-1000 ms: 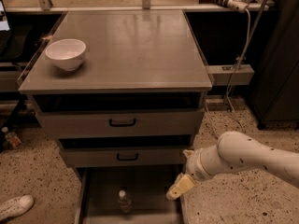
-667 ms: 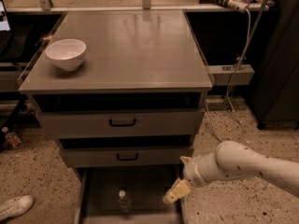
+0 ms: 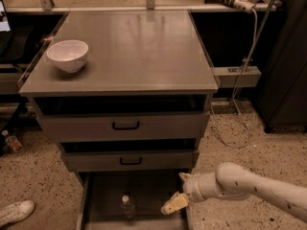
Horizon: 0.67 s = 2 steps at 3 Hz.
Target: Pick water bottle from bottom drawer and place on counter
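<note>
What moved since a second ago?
The gripper moved left and down, closer to the water bottle standing in the open bottom drawer, without touching it. The bottle and the bowl on the counter stayed put.

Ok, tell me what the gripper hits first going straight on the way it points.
The gripper, low over the open grey metal bottom drawer, points down-left; it would likely meet the drawer's floor just right of the small clear water bottle, though depth is unclear.
</note>
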Motion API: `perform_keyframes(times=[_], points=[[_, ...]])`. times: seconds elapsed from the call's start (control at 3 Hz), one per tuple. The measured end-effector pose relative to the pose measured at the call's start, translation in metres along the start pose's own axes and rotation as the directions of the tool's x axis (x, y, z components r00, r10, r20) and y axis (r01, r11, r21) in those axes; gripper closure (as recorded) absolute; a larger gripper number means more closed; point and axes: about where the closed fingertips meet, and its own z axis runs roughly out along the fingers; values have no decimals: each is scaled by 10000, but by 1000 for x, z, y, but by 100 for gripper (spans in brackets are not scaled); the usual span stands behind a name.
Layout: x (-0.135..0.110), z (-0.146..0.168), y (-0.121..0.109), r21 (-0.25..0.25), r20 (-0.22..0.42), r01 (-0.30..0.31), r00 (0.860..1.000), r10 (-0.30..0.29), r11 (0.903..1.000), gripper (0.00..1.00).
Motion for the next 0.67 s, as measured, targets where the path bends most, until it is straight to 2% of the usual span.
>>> perform_keyframes(times=[0.67], points=[[8, 11, 5, -299, 90, -114, 9999, 117, 9995, 0]])
